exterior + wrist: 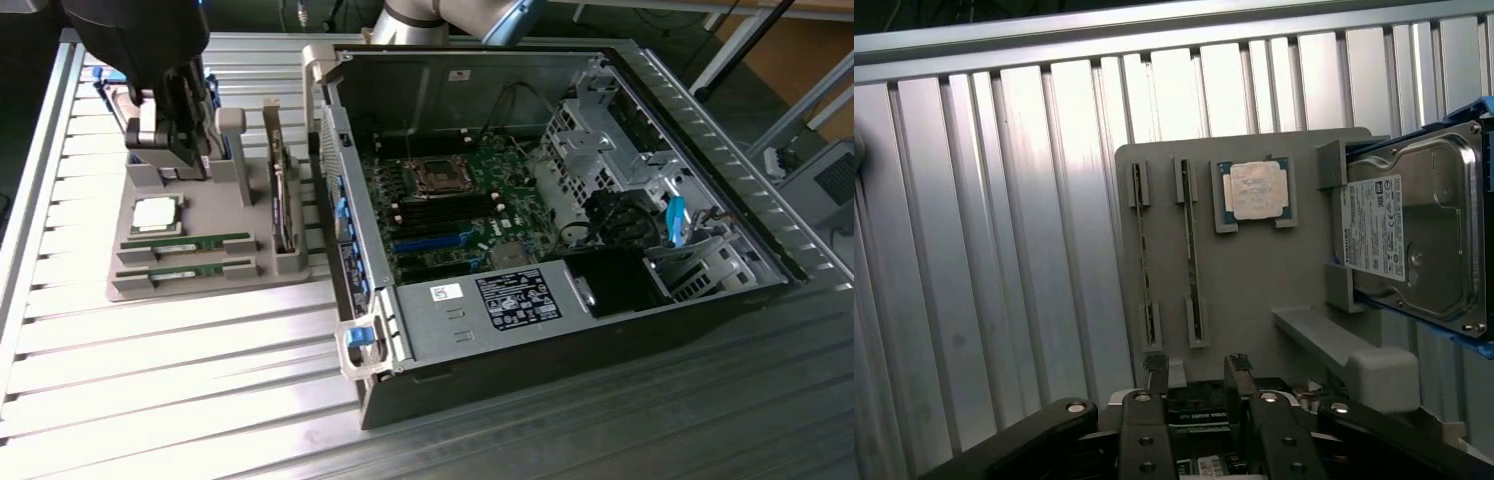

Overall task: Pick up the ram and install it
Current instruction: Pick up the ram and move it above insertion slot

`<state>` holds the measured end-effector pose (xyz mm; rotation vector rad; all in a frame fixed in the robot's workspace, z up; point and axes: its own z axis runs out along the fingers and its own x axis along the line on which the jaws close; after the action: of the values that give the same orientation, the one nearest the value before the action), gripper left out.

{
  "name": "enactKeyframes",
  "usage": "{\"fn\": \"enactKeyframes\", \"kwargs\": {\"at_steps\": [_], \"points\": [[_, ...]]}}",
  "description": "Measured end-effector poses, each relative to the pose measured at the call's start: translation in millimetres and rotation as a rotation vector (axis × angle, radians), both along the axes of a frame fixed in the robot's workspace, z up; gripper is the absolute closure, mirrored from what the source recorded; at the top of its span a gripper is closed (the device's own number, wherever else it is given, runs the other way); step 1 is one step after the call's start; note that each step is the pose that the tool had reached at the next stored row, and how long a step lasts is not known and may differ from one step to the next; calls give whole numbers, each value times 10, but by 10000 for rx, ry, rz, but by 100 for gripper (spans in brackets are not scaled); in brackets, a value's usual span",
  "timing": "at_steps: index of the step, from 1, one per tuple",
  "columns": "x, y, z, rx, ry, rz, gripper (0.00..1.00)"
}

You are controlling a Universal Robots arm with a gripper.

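Observation:
Two look-alike green ram sticks lie side by side in slots of the grey holder tray [200, 285]: one ram stick [187, 241] sits farther back, the other ram stick [187, 268] nearer the front. In the wrist view both appear edge-on, one ram stick [1143, 255] beside the other [1189, 255]. My gripper [167, 140] hangs over the back part of the tray, above and behind the sticks, touching neither. In the wrist view the gripper [1197, 375] is open, with nothing between its fingers [1157, 378].
A square silver CPU [156, 213] rests on the tray behind the sticks. A dark expansion card [280, 210] stands upright at the tray's right side. A hard drive [1409, 235] sits in a blue bracket. The open computer case [561, 250] with its motherboard [447, 205] stands to the exterior view's right.

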<state>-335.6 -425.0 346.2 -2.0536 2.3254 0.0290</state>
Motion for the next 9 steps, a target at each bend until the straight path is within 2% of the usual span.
{"fn": "enactKeyframes", "kwargs": {"at_steps": [9], "points": [[-6, 0, -36, 6, 0, 1, 65]]}}
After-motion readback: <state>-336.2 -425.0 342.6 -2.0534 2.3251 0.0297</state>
